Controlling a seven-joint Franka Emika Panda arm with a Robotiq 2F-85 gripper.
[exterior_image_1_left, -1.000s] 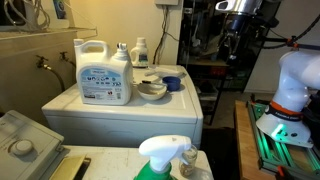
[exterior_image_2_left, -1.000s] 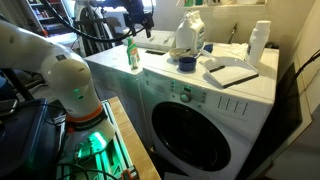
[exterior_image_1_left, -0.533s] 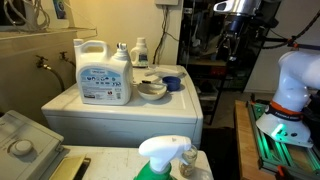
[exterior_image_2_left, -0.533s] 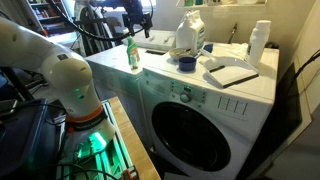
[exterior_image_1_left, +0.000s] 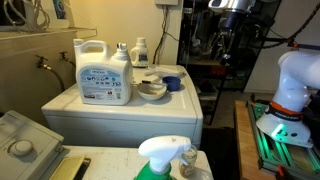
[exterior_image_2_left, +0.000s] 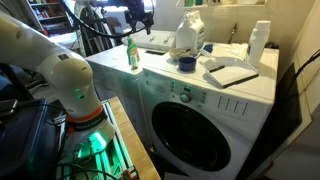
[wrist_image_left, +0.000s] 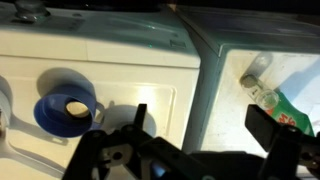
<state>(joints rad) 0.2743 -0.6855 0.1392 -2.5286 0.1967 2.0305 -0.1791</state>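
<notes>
So the tool (exterior_image_1_left: 225, 52) is hanging up in the air off to the side of the surface (exterior_image_1_left: 170, 106), the white washer top, and it's not touching anything. In the wrist view the tool (wrist_image_left: 200, 128) is showing its two dark fingers (wrist_image_left: 139, 118) spread wide apart with nothing between them, so it's open and empty. Also in that view is the blue cup (wrist_image_left: 67, 106), which is sitting upright a bit in from the side edge with something pale inside it. In an exterior view the blue cup (exterior_image_1_left: 172, 83) is standing just beside the bowl (exterior_image_1_left: 152, 88), and the big white detergent jug (exterior_image_1_left: 103, 72) is taking up the opposite end. A green spray bottle (wrist_image_left: 292, 108) is showing just past the surface's side edge.
</notes>
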